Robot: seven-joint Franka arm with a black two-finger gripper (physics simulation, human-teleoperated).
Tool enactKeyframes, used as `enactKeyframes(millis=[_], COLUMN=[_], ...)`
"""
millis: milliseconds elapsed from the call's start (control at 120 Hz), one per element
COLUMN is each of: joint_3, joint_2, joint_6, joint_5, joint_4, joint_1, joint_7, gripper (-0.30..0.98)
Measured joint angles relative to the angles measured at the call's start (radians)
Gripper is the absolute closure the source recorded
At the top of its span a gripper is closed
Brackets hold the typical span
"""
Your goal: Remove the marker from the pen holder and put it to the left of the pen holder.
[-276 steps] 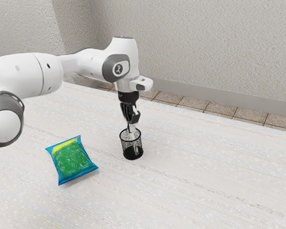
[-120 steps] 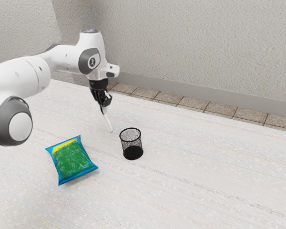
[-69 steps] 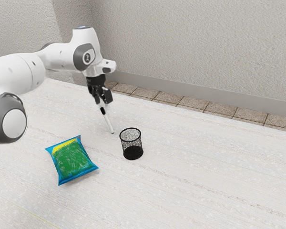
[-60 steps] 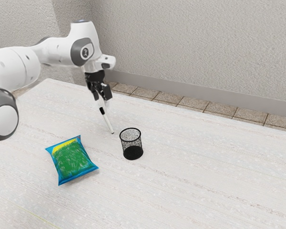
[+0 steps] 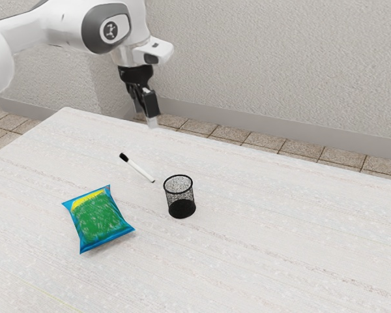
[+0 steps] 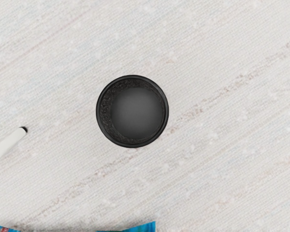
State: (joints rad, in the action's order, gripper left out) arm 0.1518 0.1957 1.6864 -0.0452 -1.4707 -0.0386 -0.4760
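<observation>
My gripper (image 5: 146, 119) is high above the table near its far edge, open, with nothing between its fingers. Below it the white marker (image 5: 140, 171) with a black cap lies on the table, outside the black mesh pen holder (image 5: 181, 199) and on its left in the exterior view. The marker's plain end points toward the holder, a small gap away. The pen holder stands upright; in the wrist view the empty inside of the pen holder (image 6: 132, 111) can be seen, and part of the marker (image 6: 7, 145) lies off to one side.
A blue and green bag (image 5: 98, 218) lies on the pale table (image 5: 267, 235), on the exterior view's left of the holder; an edge of the bag (image 6: 140, 227) shows in the wrist view. Behind the table's far edge is a wall (image 5: 280, 72).
The marker came out of the holder in my gripper's grasp, then was let go and tipped from leaning to lying on the table. My gripper has risen away from it.
</observation>
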Motion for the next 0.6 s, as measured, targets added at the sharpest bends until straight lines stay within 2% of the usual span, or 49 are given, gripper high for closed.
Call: enactKeyframes(millis=[267, 600], joint_3=[0.03, 0.026], joint_2=[-0.084, -0.091], joint_6=[-0.064, -0.095], joint_5=[-0.038, -0.078], joint_4=[0.019, 0.021], joint_1=[0.0, -0.002], joint_7=[-0.004, -0.007], gripper=[0.0, 0.0])
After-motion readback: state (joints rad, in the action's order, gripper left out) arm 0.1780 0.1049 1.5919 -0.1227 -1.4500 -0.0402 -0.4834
